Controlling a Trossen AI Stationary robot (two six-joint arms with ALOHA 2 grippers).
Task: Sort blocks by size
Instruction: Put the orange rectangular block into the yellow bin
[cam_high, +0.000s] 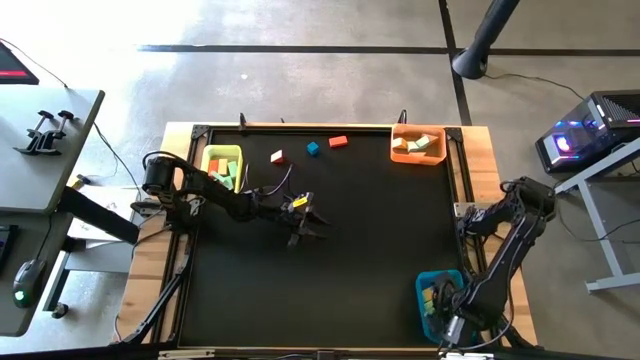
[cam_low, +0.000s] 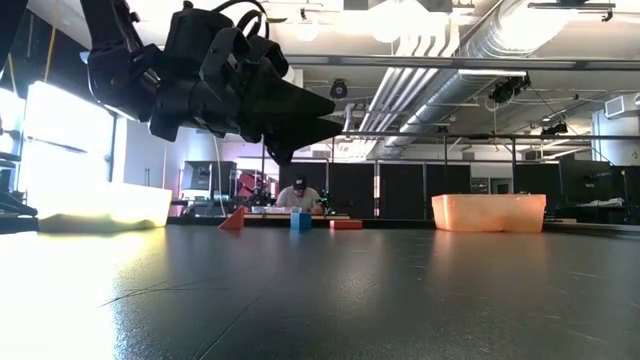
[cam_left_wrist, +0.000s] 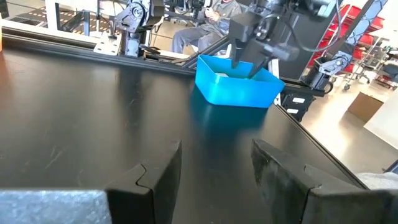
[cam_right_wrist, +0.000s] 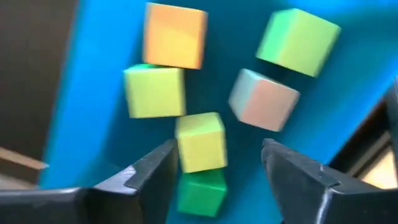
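Black matting (cam_high: 330, 250) filled the table; right gripper (cam_right_wrist: 217, 171) hung spread and empty over cubes (cam_right_wrist: 200, 142) in the lower-right blue bin (cam_high: 424, 292); left gripper (cam_high: 305, 228) hovered open mid-frame; three blocks (cam_high: 312, 148) lay top centre.

My work surface is a black matte table top (cam_high: 330, 250) framed by pale wooden edges. Right under my right gripper (cam_high: 449, 312) a blue rectangular plastic bin (cam_high: 424, 287) sits at the near corner. Beyond my left gripper (cam_high: 310, 228), along the far edge, lie a pink-tan wooden block (cam_high: 277, 157), a small blue wooden cube (cam_high: 313, 149) and a red wooden bar (cam_high: 338, 141). A yellow plastic bin (cam_high: 212, 157) and an orange plastic bin (cam_high: 400, 155) occupy the far corners.
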